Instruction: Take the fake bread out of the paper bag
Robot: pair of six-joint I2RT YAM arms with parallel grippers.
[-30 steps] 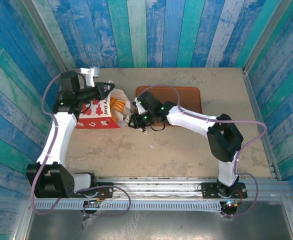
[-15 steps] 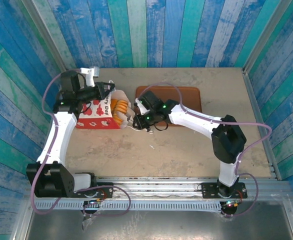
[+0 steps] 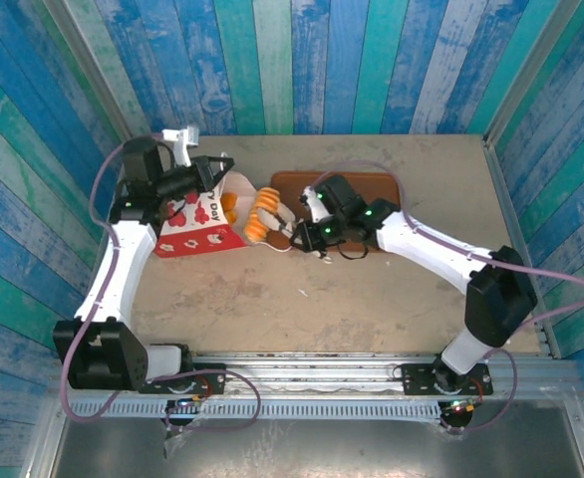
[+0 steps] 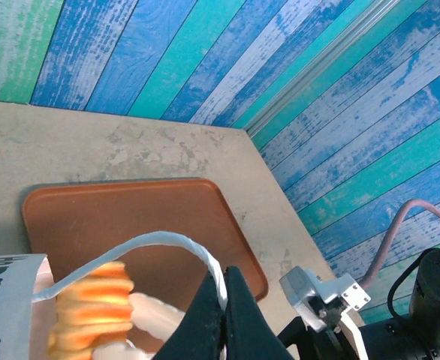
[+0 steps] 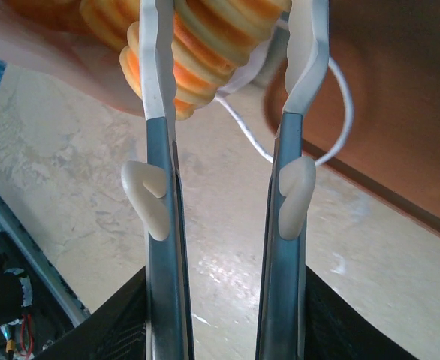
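Note:
The paper bag [image 3: 194, 225], white above and red below, lies on its side with its mouth facing right. My left gripper [image 3: 219, 165] is shut on its white cord handle [image 4: 169, 243], holding the mouth up. In the left wrist view that gripper [image 4: 224, 291] pinches the cord between black fingers. My right gripper [image 3: 300, 239] is shut on a ridged golden-brown loaf of fake bread [image 3: 265, 212], just outside the bag's mouth. From the right wrist, the loaf [image 5: 205, 46] sits between the pale fingertips of the right gripper [image 5: 233, 30]. More fake bread [image 3: 230, 207] shows inside the mouth.
A flat brown tray [image 3: 367, 186] lies behind the right gripper, just right of the bag. A loose white cord [image 5: 334, 112] hangs below the loaf. Blue plank walls close the table at the back and both sides. Bare tabletop [image 3: 302, 289] lies in front.
The right gripper has drawn back to the right, bringing the ridged loaf out of the bag's mouth. The left gripper has shifted slightly up and right with the handle.

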